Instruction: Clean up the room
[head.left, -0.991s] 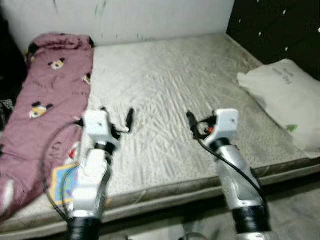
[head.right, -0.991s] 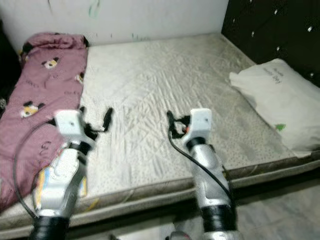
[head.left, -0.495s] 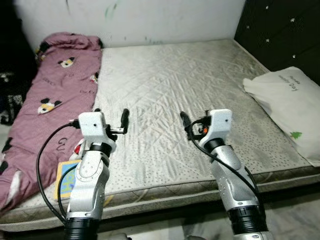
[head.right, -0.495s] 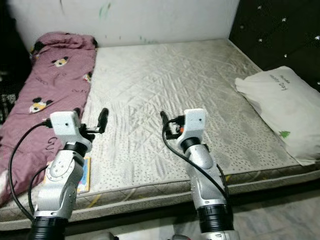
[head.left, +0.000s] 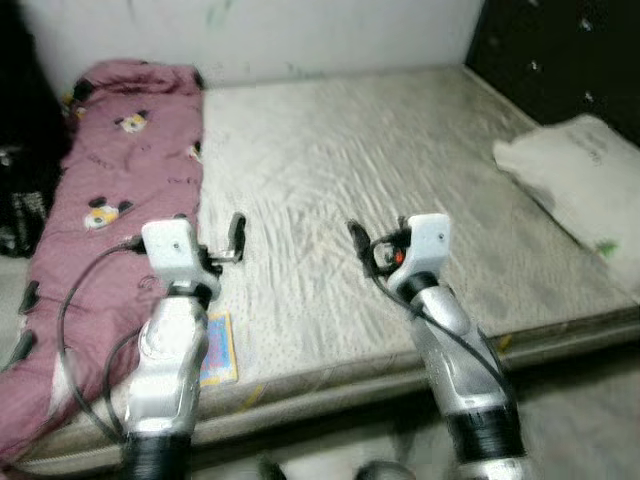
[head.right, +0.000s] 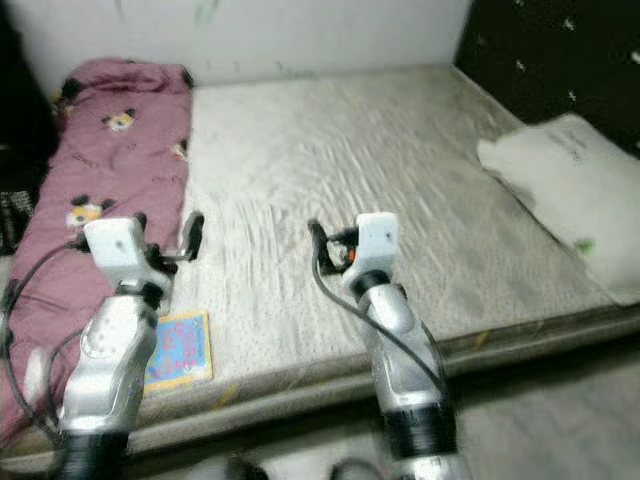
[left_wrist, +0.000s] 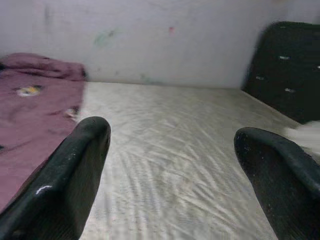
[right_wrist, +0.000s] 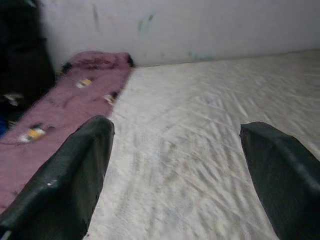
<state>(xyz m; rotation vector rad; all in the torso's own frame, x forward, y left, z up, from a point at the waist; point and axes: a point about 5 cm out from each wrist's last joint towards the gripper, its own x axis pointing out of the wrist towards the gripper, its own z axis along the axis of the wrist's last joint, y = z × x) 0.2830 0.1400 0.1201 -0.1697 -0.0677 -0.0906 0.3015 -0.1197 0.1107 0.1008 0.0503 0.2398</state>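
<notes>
Big grey quilted mattress bed (head.left: 400, 160), mostly bare. Long pink cartoon-print blanket (head.left: 90, 200) along left edge; may drag the small colourful picture book (head.right: 178, 348) off the front-left corner if pulled. White pillow (head.right: 560, 190) by right edge. Left gripper (head.left: 212, 240) and right gripper (head.left: 372, 238) both wide, empty, over front edge. View blurred, so reach may misjudge.

2 silver arms with smooth, rounded metallic shells end near the body in black ribbed cuffs. Each wrist carries a white, boxy housing. A thin black cable loops loosely from the left arm's housing down along its side; another black cable runs along the right arm. The right housing shows a small red-orange spot among dark fittings. The left gripper (head.left: 236, 232) and right gripper (head.left: 358, 238) each have 2 long, glossy black fingers (left_wrist: 60, 185) with rounded tips.
</notes>
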